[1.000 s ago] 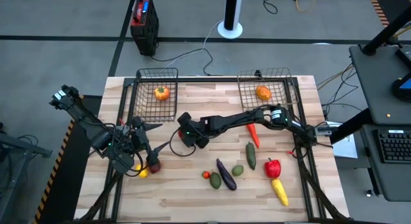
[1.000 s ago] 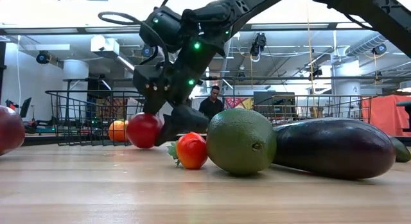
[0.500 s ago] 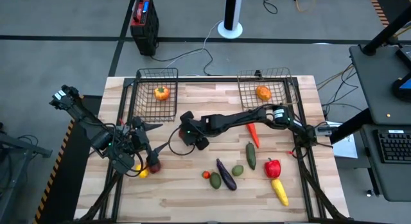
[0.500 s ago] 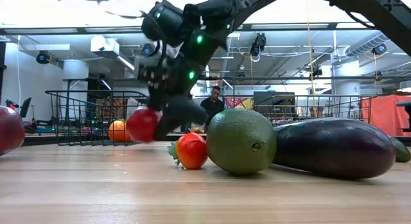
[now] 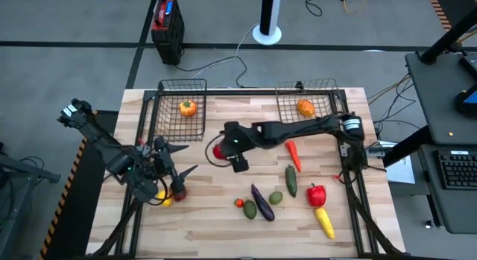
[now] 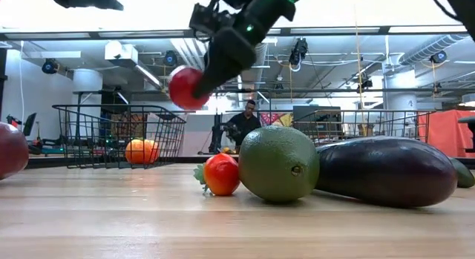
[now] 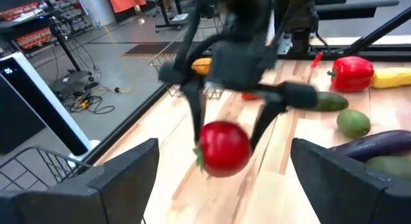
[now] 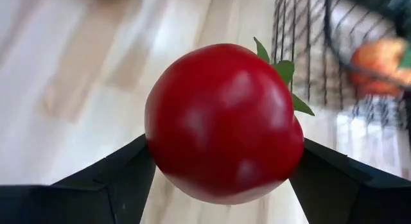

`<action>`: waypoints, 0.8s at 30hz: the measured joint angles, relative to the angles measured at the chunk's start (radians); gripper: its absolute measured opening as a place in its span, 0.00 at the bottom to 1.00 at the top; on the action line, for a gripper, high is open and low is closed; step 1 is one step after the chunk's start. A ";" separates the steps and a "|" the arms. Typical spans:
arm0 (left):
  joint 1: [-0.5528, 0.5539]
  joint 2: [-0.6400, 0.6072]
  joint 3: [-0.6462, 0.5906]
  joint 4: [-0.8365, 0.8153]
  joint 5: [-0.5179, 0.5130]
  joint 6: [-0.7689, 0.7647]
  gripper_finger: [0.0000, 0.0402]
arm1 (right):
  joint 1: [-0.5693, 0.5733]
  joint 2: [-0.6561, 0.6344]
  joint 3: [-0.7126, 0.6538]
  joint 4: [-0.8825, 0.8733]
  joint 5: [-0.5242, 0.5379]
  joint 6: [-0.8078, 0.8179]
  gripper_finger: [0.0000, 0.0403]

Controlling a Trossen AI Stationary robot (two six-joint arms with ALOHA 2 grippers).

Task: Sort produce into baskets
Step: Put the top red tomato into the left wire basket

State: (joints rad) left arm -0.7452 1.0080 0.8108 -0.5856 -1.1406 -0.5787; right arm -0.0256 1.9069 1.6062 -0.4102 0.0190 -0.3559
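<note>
My right gripper is shut on a red apple with a green leaf, held above the middle of the table. It also shows in the low view and the left wrist view. My left gripper is open and empty at the table's left. A second red apple and a lemon lie beside it. The left basket holds an orange-coloured fruit. The right basket holds an orange. My right gripper pinches the apple by two opposite sides between its two fingers. The fingers come from the table's right, slanting down. The apple is lifted clear of the table.
Loose on the near right of the table lie a red chilli, a cucumber, a red pepper, a yellow piece, an eggplant, two green fruits and a small tomato. A person stands behind the table.
My right gripper has risen with the red apple and gone a little toward the table's right and far edges. The apple, on the table a second ago, is now lifted clear.
</note>
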 joint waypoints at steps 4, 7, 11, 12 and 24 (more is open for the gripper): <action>0.000 -0.006 -0.019 0.003 -0.003 -0.010 0.83 | 0.024 -0.094 -0.188 0.340 0.032 0.009 0.76; -0.001 -0.008 -0.021 0.010 -0.003 0.001 0.83 | 0.050 -0.133 -0.309 0.578 0.153 -0.044 0.76; -0.001 0.006 -0.022 0.019 0.006 0.076 0.83 | 0.089 -0.150 -0.414 0.815 0.258 -0.133 0.76; -0.001 0.014 -0.022 0.025 0.007 0.101 0.83 | 0.098 -0.152 -0.430 0.875 0.265 -0.143 0.76; 0.011 0.127 -0.023 0.298 -0.172 0.326 0.83 | 0.176 -0.155 -0.480 1.021 0.468 -0.245 0.76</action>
State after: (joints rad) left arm -0.7345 1.1349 0.7883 -0.2881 -1.3128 -0.2525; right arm 0.1504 1.7519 1.1261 0.6111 0.4870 -0.6007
